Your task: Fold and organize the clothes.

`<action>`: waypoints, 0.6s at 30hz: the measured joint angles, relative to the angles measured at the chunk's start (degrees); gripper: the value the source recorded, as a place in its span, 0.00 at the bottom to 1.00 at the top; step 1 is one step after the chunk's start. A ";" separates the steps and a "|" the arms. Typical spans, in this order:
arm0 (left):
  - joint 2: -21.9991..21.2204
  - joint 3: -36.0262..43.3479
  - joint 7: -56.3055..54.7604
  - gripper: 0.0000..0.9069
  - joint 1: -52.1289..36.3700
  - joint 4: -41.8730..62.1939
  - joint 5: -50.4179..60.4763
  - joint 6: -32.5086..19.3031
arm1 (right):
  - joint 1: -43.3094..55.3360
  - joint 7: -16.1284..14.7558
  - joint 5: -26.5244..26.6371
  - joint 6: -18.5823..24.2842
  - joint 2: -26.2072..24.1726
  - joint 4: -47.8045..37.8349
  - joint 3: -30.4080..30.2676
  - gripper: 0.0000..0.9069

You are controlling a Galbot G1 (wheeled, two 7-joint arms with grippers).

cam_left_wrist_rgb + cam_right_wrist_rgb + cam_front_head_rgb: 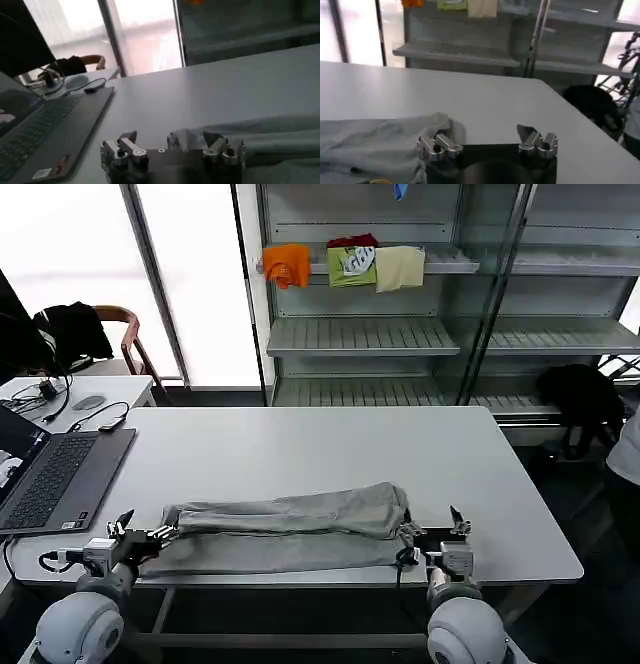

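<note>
While both claws sit spread open at its ends, left claw (140, 529) and right claw (432, 529), the grey shirt (285, 529) lies folded into a long, rumpled band on the white desk (330, 449).

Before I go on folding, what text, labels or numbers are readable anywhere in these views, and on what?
None can be read.
Green folded garment on the shelf: a white print, too blurred to read.
Laptop: a small sticker near its front corner, too small to read.
Grey shirt on the table: no print or label showing.
</note>
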 measured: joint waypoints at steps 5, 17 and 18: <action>-0.95 -1.25 -0.56 1.00 0.80 -1.01 -1.45 -0.99 | -2.53 -4.67 -1.88 4.09 -1.08 0.99 4.23 1.00; -7.32 -0.79 -0.36 1.00 0.87 1.46 -5.67 -6.12 | -9.56 -21.29 -2.18 17.47 -3.09 1.37 13.96 1.00; -7.93 -0.68 -0.36 1.00 0.74 1.87 -5.84 -6.54 | -10.05 -22.35 -2.02 18.37 -3.25 1.48 14.65 1.00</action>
